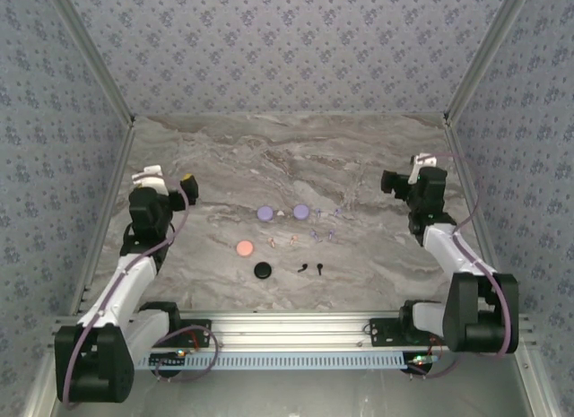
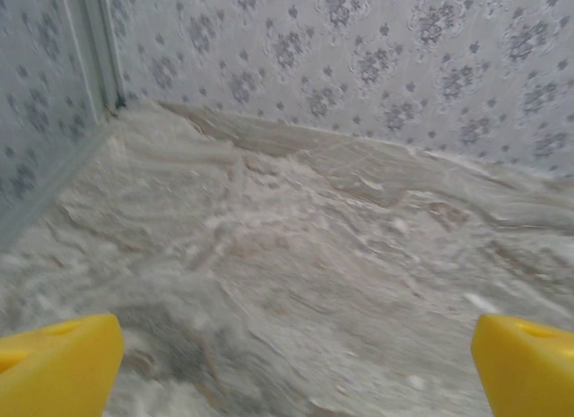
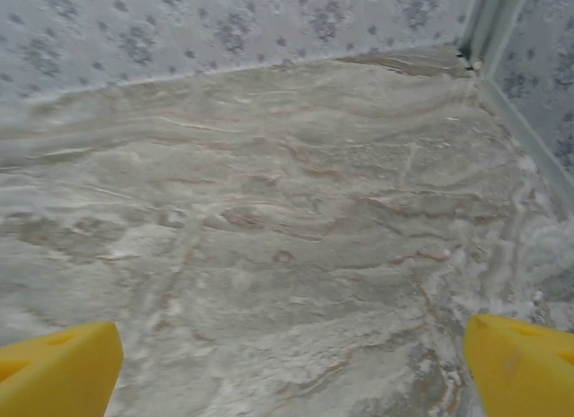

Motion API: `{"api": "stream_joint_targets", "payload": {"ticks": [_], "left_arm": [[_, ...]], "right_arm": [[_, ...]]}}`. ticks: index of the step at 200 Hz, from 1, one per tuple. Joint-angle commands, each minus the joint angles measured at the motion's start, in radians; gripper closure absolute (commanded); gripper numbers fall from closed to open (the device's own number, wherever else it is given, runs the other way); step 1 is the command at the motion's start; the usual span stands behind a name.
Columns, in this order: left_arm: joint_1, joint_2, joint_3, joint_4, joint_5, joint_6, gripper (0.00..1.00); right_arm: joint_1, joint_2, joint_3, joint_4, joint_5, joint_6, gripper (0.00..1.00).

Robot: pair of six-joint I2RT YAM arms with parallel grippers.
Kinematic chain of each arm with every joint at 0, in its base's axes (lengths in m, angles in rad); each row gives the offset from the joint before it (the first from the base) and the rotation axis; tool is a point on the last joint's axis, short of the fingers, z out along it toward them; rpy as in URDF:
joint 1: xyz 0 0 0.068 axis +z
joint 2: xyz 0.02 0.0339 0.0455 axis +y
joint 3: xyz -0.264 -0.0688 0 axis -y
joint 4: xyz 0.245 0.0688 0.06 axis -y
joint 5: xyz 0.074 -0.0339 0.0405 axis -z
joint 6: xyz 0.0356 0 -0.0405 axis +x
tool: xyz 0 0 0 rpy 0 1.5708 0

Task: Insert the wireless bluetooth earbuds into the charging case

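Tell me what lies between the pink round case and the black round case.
Nothing. In the top view, only a short stretch of bare marble table separates the pink round case from the black round case.

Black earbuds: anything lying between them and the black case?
Nothing visible. The black earbuds lie just right of the black case, with bare table between. The pink earbuds sit farther back, off that path.

Yellow fingers [image 2: 54, 363] apart, apparently marble table [image 2: 314, 256], patterned wall [image 2: 359, 58]
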Motion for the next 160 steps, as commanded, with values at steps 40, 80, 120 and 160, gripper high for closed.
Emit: {"api": "stream_joint_targets", "payload": {"ticks": [40, 80, 120, 160], "left_arm": [[-0.092, -0.014, 0.112, -0.326, 0.192, -0.419, 0.01], [-0.181, 0.058, 0.123, -0.262, 0.220, -0.531, 0.01], [-0.244, 0.136, 0.142, -0.212, 0.227, -0.570, 0.01], [-0.264, 0.157, 0.148, -0.198, 0.218, -0.587, 0.01]], "right_arm": [[0.236, -0.001, 0.298, -0.689, -0.081, 0.045, 0.00], [0.393, 0.132, 0.429, -0.789, -0.028, -0.004, 0.02], [0.513, 0.327, 0.595, -0.854, -0.025, -0.085, 0.06], [0.586, 0.517, 0.718, -0.883, -0.053, -0.190, 0.10]]}}
